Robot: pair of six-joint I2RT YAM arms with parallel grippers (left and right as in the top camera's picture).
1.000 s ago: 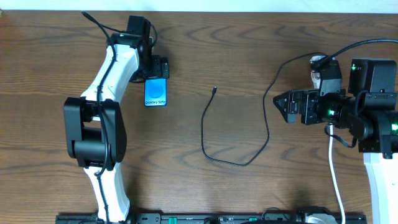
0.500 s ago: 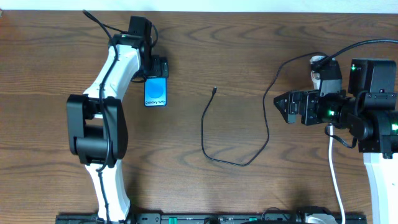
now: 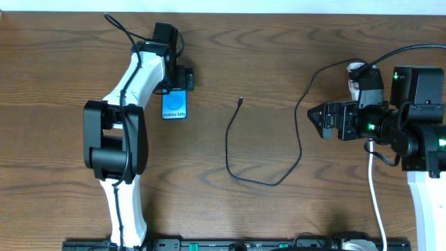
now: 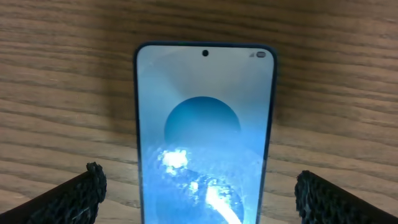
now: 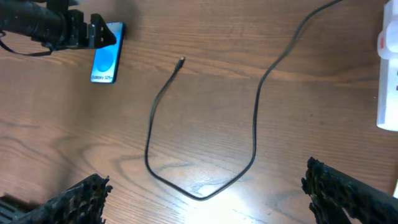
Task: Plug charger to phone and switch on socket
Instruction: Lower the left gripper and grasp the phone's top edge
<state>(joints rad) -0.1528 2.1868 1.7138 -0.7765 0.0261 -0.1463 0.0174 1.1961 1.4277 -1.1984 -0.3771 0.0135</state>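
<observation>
Arms come first: two of them stand at the near edge of the brown wood table [image 3: 279,42]. The left arm [image 3: 115,150] and the right arm [image 3: 421,188] are both white and black. One white cord [image 3: 376,202] runs up the table just beside the right arm.

A little farther in lies one charger [image 3: 226,150], a long thin black cable. It makes a big loop in the middle of the table. Its small plug tip [image 3: 240,101] lies free on the wood, well apart from the phone and pointing to the far side. The other end of the cable climbs toward the right arm.

Next is the right gripper [image 3: 313,118]. It points left, toward the loop. Its two fingers [image 5: 81,199] are spread wide and have nothing between them.

One phone [image 3: 175,105] lies flat on the left part of the table. Its screen is bright blue with a round shape on it. The left gripper [image 3: 180,84] hangs over the far end of the phone. Its two fingertips [image 4: 87,190] are far apart, one on each side of the phone, and they do not touch it. It holds nothing.

Farthest on the right is one socket [image 5: 388,81], white with small red marks. It is partly hidden under the right arm, and I cannot tell how its switches stand.
</observation>
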